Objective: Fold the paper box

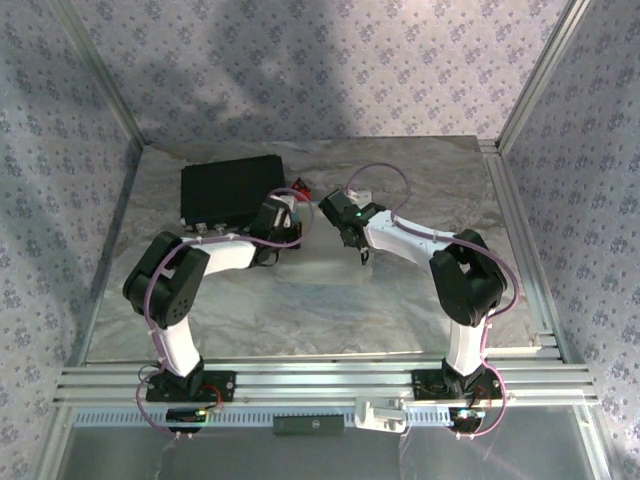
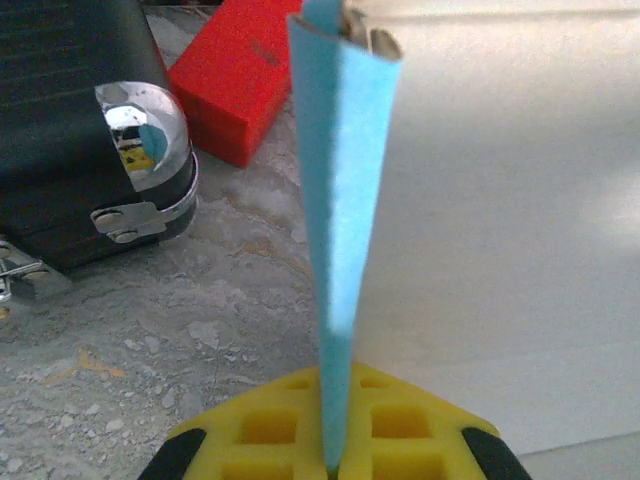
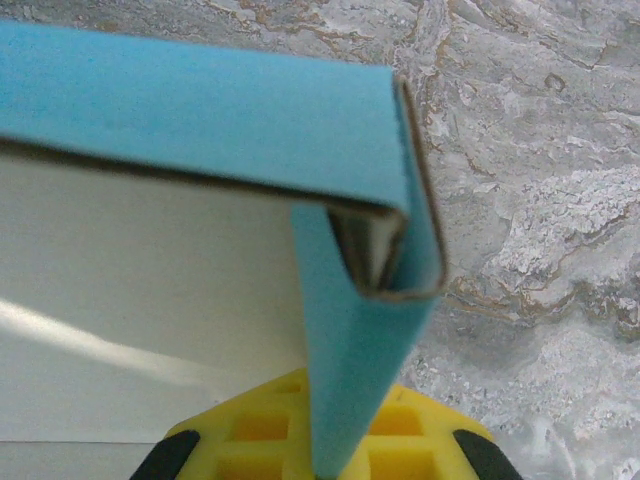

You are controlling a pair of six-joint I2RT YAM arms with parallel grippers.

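The box is matt cyan card, white inside. The case is black and ribbed, with shiny chrome corners. The table looks marbled and rough.

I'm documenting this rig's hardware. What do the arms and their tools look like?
The left arm and right arm have white links, black joints and looping lilac cables. A green light glows near the right wrist. The left tool and right tool have yellow waffle-gridded pads with black edges.

One camera up high, two down close.
The top view looks down on the whole bench; both wrist views sit right by the same paper box.
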